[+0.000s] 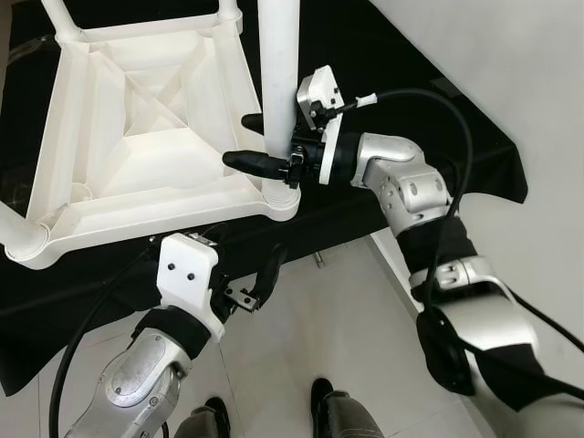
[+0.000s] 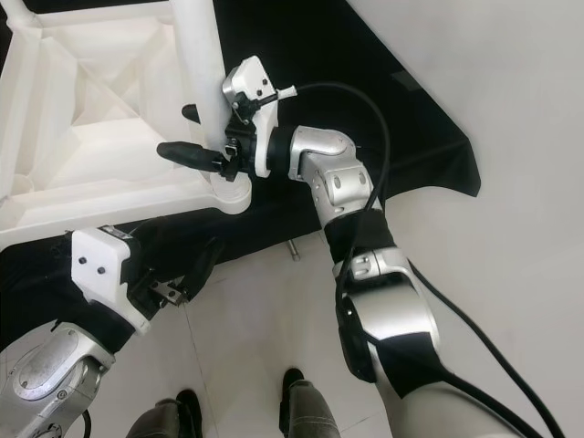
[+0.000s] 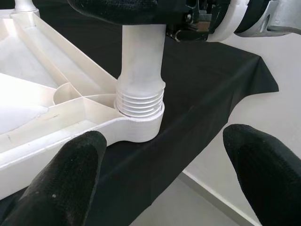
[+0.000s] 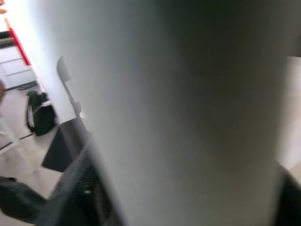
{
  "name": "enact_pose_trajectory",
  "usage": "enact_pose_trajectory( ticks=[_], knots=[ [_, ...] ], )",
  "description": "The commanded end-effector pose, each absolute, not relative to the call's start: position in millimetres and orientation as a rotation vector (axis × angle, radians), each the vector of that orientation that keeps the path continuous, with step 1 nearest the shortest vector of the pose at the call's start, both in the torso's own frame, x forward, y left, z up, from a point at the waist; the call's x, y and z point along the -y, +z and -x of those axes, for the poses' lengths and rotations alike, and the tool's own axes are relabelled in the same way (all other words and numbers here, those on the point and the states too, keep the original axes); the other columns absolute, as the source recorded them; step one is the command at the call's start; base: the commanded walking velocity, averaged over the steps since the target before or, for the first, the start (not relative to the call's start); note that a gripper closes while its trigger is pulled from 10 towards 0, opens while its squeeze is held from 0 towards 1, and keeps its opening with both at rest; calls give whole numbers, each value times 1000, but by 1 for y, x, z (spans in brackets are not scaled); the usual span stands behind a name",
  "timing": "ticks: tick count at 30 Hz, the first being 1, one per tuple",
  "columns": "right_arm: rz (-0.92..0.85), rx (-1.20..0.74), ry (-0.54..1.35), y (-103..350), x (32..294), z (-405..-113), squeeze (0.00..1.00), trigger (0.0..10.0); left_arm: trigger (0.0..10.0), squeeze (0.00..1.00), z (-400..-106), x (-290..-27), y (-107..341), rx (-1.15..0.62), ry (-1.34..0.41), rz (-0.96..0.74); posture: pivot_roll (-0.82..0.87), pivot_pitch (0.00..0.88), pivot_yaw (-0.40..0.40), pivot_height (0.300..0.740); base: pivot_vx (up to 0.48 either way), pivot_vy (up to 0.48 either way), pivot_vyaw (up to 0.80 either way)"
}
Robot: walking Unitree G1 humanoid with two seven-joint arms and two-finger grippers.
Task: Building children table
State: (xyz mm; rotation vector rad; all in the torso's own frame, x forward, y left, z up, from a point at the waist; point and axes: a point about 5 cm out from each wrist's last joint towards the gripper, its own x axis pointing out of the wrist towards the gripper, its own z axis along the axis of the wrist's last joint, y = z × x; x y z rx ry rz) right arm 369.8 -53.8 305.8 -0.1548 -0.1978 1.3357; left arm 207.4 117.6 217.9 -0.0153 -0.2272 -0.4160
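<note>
Tabletop [image 1: 137, 137]: white moulded plastic, inverted, ribbed underside up, upper left of the head views, lying on a worktop [image 1: 383, 64] draped in matte black cloth.

Leg [image 1: 278, 82]: smooth white tube, upright in the tabletop's near corner socket [image 3: 138, 125]. Several thread ridges show above the socket rim in the left wrist view, so by my reading it is not screwed fully home. Other legs stand at further corners, at the top and left edges; full count cannot be told.

Right gripper [image 1: 258, 141]: centre frame, long black fingers clasped around the leg just above the socket.

Left gripper [image 1: 245, 278]: lower centre, above the worktop edge, fingers spread wide, holding nothing, aimed at the socket.

Floor [image 1: 347, 319]: pale glossy tiles.
</note>
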Motion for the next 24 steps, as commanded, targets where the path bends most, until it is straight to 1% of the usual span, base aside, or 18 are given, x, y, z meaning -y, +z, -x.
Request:
enact_pose_trajectory(
  ticks=[1, 4, 10, 13, 14, 15, 16, 17, 18, 19, 20, 21, 22, 23, 24],
  knots=[
    [148, 207, 1399, 305, 45, -366, 0, 0, 10000, 0, -204, -118, 219, 233, -410, 14, 19, 311, -38, 740, 0, 0, 0],
    [112, 193, 1445, 301, 50, -368, 0, 0, 10000, 0, -203, -119, 219, 226, -410, 10, 18, 320, -28, 740, 0, 0, 0],
    [68, 187, 1424, 293, 60, -370, 0, 0, 10000, 0, -204, -119, 219, 226, -413, 16, 6, 320, -30, 740, 0, 0, 0],
    [26, 122, 1169, 272, 72, -376, 0, 0, 10000, 0, -205, -118, 218, 227, -419, 18, -6, 320, -46, 740, 0, 0, 0],
    [47, 59, 976, 256, 75, -379, 0, 0, 10000, 0, -205, -118, 218, 227, -420, 18, -5, 320, -52, 740, 0, 0, 0],
    [69, 22, 846, 245, 79, -379, 0, 0, 10000, 0, -205, -118, 218, 227, -420, 17, -4, 320, -52, 740, 0, 0, 0],
    [69, 22, 846, 245, 79, -379, 0, 0, 10000, 0, -205, -118, 218, 227, -420, 17, -4, 320, -52, 740, 0, 0, 0],
    [87, -59, 523, 227, 92, -379, 0, 0, 10000, 0, -205, -118, 218, 227, -420, 17, -4, 320, -52, 740, 0, 0, 0],
    [87, -59, 523, 227, 92, -379, 0, 0, 10000, 0, -205, -118, 218, 227, -420, 17, -4, 320, -52, 740, 0, 0, 0],
    [-2, -121, 348, 211, 99, -369, 0, 0, 10000, 0, -205, -119, 218, 228, -421, 17, -8, 319, -46, 740, 0, 0, 0],
    [-2, -121, 348, 211, 99, -369, 0, 0, 10000, 0, -205, -119, 218, 228, -421, 17, -8, 319, -46, 740, 0, 0, 0],
    [-51, -144, 311, 206, 94, -360, 0, 0, 10000, 0, -206, -119, 218, 229, -420, 18, -4, 325, -31, 740, 0, 0, 0],
    [-51, -144, 311, 206, 94, -360, 0, 0, 10000, 0, -206, -119, 218, 229, -420, 18, -4, 325, -31, 740, 0, 0, 0],
    [-85, -143, 312, 207, 87, -358, 0, 0, 10000, 0, -207, -118, 218, 229, -424, 20, -15, 304, -28, 740, 0, 0, 0],
    [-85, -143, 312, 207, 87, -358, 0, 0, 10000, 0, -207, -118, 218, 229, -424, 20, -15, 304, -28, 740, 0, 0, 0]
  ],
)
